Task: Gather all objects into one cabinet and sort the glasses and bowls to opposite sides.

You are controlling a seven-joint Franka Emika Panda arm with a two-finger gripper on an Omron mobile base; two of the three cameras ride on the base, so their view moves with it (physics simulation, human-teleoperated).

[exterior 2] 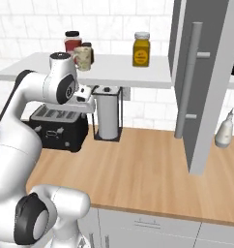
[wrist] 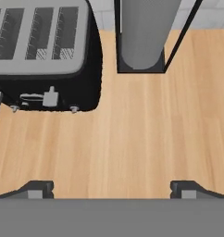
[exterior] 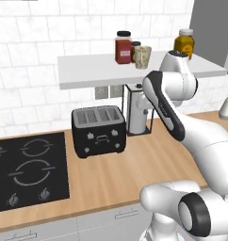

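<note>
A white Franka arm [exterior: 182,127] rises from its base at the near edge of a wooden kitchen counter [exterior 2: 143,169] and bends forward above the worktop. In the hand view, the gripper [wrist: 111,187] looks down at bare wood with its two dark fingertips [wrist: 37,189] set wide apart and nothing between them.

Beyond the arm, a black four-slot toaster [exterior: 98,130] sits on the counter, with a black cooktop [exterior: 28,172] to its left in the left base view. Just beside the toaster on its other side stands a paper-towel roll in a black wire holder [exterior 2: 108,114]; the hand view shows the two apart, with a strip of counter between them.

Farther back and higher, a white shelf [exterior: 134,68] runs along the tiled wall. On it stands the speckled beige cup [exterior: 142,57], upright, just beside a black-lidded red jar [exterior: 123,47] and a smaller dark jar partly hidden behind the cup. A yellow jar [exterior 2: 141,49] stands well apart, nearer the shelf's cabinet end.

In the right base view, the tall grey cabinet door [exterior 2: 206,82] with its long vertical bar handle [exterior 2: 186,80] hangs open past the shelf's end. A white bottle with a thin spout [exterior 2: 225,130] stands on the counter beyond the door.
</note>
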